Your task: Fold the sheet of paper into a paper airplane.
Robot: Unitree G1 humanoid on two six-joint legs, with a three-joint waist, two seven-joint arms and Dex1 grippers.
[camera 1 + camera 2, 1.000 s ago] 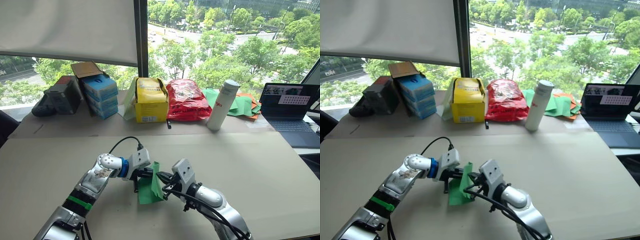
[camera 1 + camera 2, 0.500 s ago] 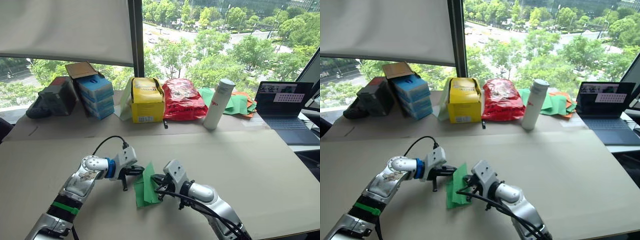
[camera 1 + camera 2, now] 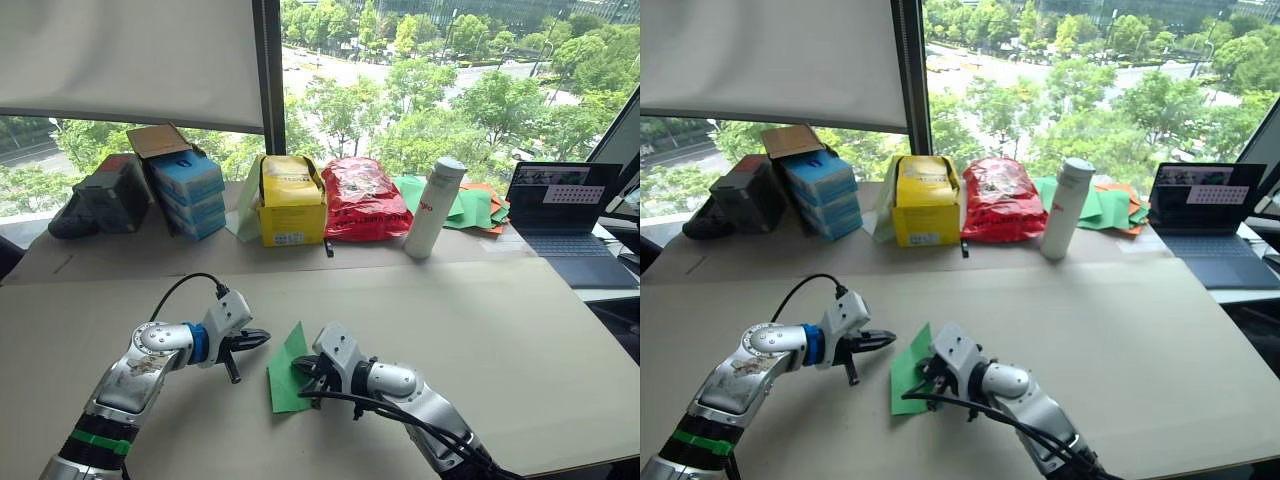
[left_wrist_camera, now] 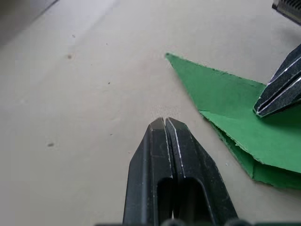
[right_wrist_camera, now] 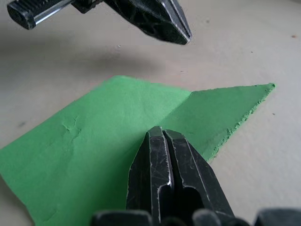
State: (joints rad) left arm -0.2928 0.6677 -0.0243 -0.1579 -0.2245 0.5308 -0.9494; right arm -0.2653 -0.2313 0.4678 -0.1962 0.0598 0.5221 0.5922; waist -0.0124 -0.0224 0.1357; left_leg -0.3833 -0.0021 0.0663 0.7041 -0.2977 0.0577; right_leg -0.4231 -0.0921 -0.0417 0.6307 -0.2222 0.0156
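The sheet of paper is bright green and lies flat on the table, one corner folded in so that a point faces away from me. My right gripper is shut, and its closed tip rests on top of the paper near the fold. Just left of the paper, not touching it, my left gripper hovers shut and holds nothing. In the left wrist view the paper's point sits just past the closed fingers.
Along the back of the table stand blue boxes, a yellow box, a red bag, a white bottle and a pile of green and orange sheets. A laptop sits at the far right.
The left gripper has come off the paper and drawn back to the left. The paper, held up between both grippers before, now lies flat under the right gripper. The camera has shifted.
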